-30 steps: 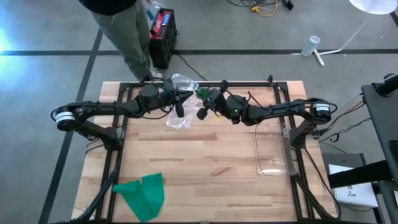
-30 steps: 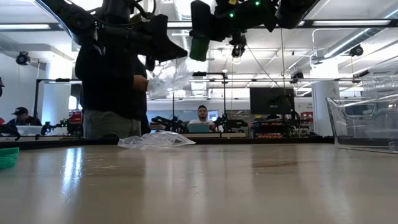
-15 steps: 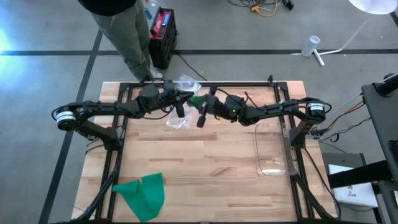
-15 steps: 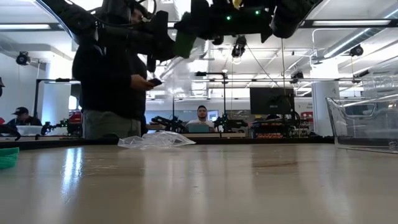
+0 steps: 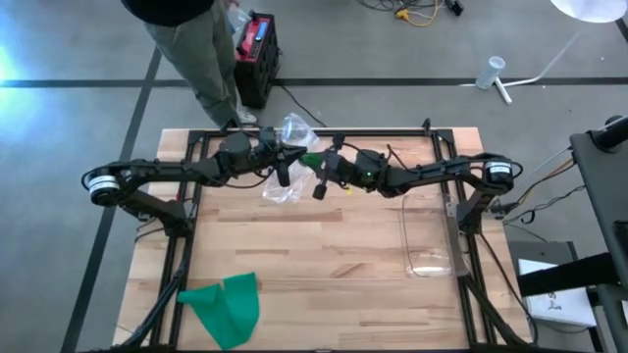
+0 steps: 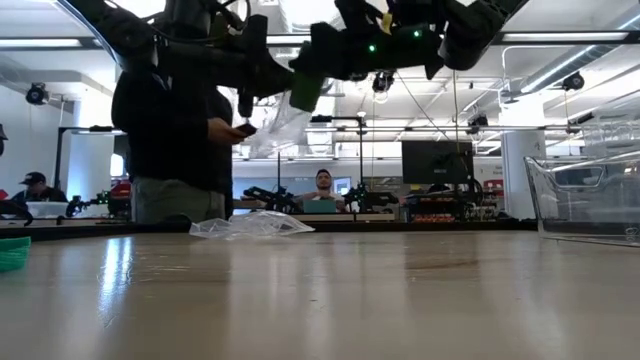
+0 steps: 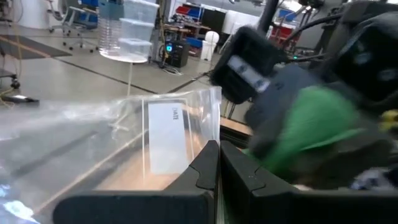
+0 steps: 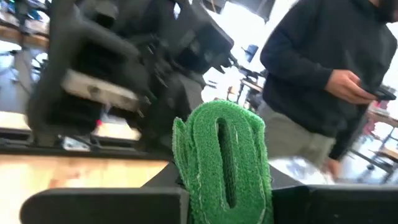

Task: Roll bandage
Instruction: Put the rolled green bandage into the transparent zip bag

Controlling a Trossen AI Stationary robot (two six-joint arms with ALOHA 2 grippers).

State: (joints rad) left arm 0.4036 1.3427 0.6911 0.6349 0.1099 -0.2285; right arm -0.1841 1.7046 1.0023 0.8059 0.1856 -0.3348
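Clamped on the rolled green fabric bandage (image 8: 222, 160), my right gripper (image 5: 316, 163) hung high beside the left gripper (image 5: 285, 157), which pinched the clear plastic zip bag (image 7: 163, 127), so I judged the roll should enter squarely through the mouth.

From my console I see the wooden worktop (image 5: 324, 255). A crumpled clear plastic bag (image 5: 281, 188) lies near its upper middle, a loose green bandage (image 5: 228, 308) at lower left, a clear container (image 5: 430, 238) at right.
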